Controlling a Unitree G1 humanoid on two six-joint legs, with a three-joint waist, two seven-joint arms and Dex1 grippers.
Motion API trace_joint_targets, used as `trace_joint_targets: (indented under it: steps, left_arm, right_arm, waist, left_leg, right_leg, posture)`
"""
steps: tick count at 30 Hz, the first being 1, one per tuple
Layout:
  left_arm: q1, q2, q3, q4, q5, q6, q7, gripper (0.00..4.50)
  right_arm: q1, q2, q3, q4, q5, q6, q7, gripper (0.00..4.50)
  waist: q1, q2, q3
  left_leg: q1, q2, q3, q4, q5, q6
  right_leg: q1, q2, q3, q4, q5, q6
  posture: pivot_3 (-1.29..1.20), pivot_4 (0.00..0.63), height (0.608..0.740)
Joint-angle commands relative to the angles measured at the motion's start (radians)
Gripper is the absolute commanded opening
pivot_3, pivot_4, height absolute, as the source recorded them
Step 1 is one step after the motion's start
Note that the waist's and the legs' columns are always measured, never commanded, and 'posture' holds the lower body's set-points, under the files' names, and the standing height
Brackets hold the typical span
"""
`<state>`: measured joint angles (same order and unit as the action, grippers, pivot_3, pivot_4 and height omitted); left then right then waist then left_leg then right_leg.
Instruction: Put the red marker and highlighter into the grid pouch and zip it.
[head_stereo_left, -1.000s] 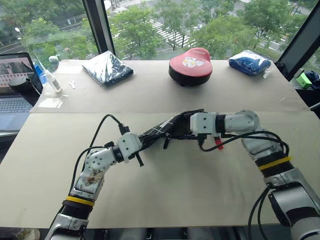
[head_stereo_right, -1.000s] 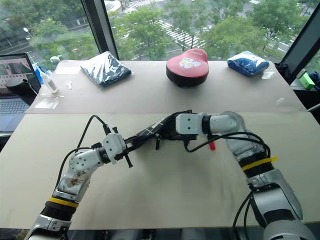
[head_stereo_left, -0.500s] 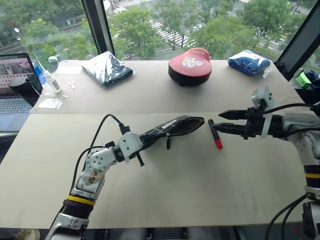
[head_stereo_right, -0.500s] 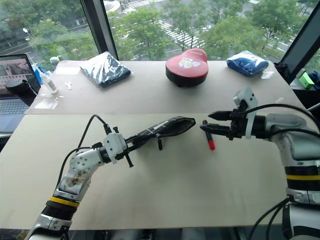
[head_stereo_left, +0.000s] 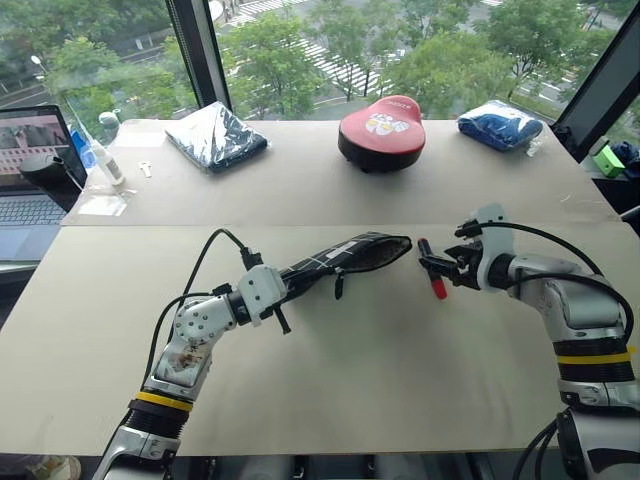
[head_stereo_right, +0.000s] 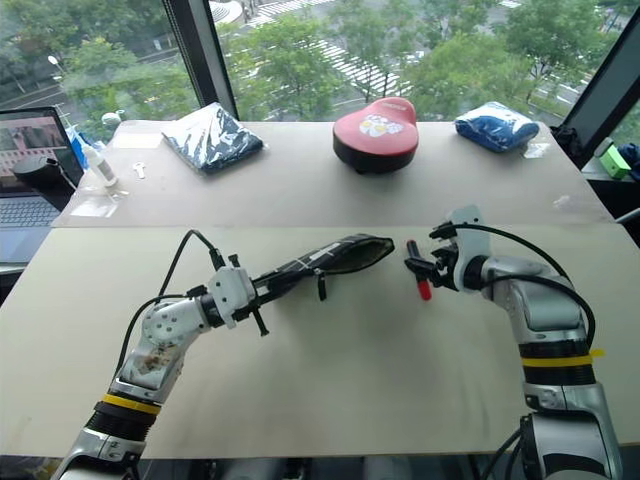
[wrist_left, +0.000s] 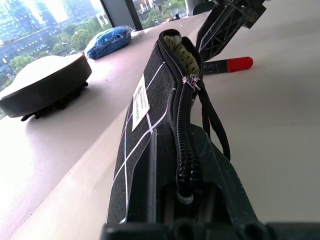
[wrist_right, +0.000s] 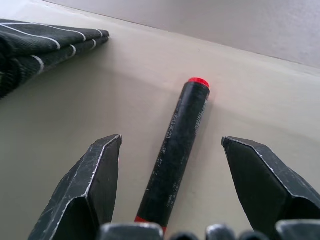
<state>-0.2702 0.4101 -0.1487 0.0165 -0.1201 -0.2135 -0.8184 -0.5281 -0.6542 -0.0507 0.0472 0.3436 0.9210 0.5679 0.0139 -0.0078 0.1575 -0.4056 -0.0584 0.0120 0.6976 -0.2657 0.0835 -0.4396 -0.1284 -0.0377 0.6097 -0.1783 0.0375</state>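
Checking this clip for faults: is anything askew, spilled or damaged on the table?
Nothing stands out. The grid pouch is held open-mouthed by the left gripper, and the red marker lies intact between the open fingers of the right gripper.

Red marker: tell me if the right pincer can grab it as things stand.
Probably yes. The right pincer is open with a finger on either side of the marker, which lies bare on the table beside the pouch; nothing blocks it.

Grid pouch (head_stereo_left: 345, 256) unzipped, on edge; red marker (head_stereo_left: 431, 269) flat just beside.
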Motion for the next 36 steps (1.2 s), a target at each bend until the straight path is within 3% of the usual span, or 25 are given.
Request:
trace_joint_targets:
  steps: [1, 11, 14, 21, 25, 31, 36]
  left_arm:
    - [-0.014, 0.0, 0.007, -0.009, -0.018, -0.015, -0.005, 0.0]
    - [-0.022, 0.0, 0.009, -0.008, -0.016, -0.016, -0.006, 0.0]
    - [-0.017, 0.001, 0.011, -0.013, -0.014, -0.015, -0.003, 0.0]
    - [-0.008, 0.0, 0.012, -0.03, -0.014, -0.009, 0.005, 0.0]
    - [-0.009, -0.002, 0.011, -0.029, -0.019, -0.008, 0.004, 0.0]
    - [-0.016, -0.005, 0.009, -0.023, -0.021, -0.006, 0.002, 0.0]
    - [-0.028, -0.007, 0.008, -0.009, -0.021, -0.01, -0.003, 0.0]
  right_arm:
    - [-0.006, 0.012, -0.003, -0.03, -0.015, -0.005, -0.021, 3.59]
    - [0.017, 0.03, 0.06, 0.039, -0.099, -0.033, -0.052, 3.59]
    - [0.004, 0.02, 0.063, 0.074, -0.134, -0.058, -0.068, 2.88]
    - [-0.028, -0.008, 0.044, 0.077, -0.152, -0.134, -0.034, 0.53]
    - [-0.098, -0.02, -0.034, 0.149, -0.123, -0.212, -0.027, 0.5]
    - [-0.114, -0.105, -0.063, 0.076, -0.093, -0.382, 0.141, 0.5]
    - [0.013, -0.287, 0.006, -0.144, -0.117, -0.594, 0.418, 0.5]
  waist:
    - [-0.001, 0.0, 0.0]
    - [-0.001, 0.0, 0.0]
    - [-0.001, 0.0, 0.0]
    - [-0.001, 0.0, 0.0]
    - [-0.003, 0.0, 0.0]
    - [-0.001, 0.0, 0.0]
    - [0.002, 0.0, 0.0]
  left_leg:
    - [0.0, 0.0, 0.0, 0.0, 0.0, 0.0]
    - [0.001, -0.001, 0.0, 0.0, 0.0, 0.0]
    - [0.002, -0.001, 0.0, 0.001, 0.0, 0.0]
    - [0.003, -0.001, 0.0, 0.001, 0.0, 0.0]
    - [0.002, -0.001, 0.0, 0.001, 0.0, 0.0]
    - [0.002, 0.0, 0.0, 0.001, 0.0, 0.001]
    - [0.001, 0.0, 0.0, 0.001, -0.001, 0.001]
  right_leg:
    - [0.0, 0.0, 0.0, 0.0, 0.0, 0.0]
    - [0.001, 0.001, 0.0, 0.0, 0.0, 0.0]
    - [0.003, 0.001, -0.001, 0.0, 0.0, 0.0]
    - [0.003, 0.001, -0.001, 0.0, 0.0, 0.0]
    - [0.003, 0.001, 0.0, 0.0, 0.0, 0.0]
    - [0.003, 0.002, -0.001, 0.0, 0.0, 0.0]
    - [0.002, 0.002, -0.001, -0.001, 0.0, 0.001]
  posture:
    - [0.0, 0.15, 0.74]
    - [0.0, 0.15, 0.74]
    - [0.0, 0.15, 0.74]
    - [0.0, 0.15, 0.74]
    - [0.0, 0.15, 0.74]
    - [0.0, 0.15, 0.74]
    - [0.0, 0.15, 0.74]
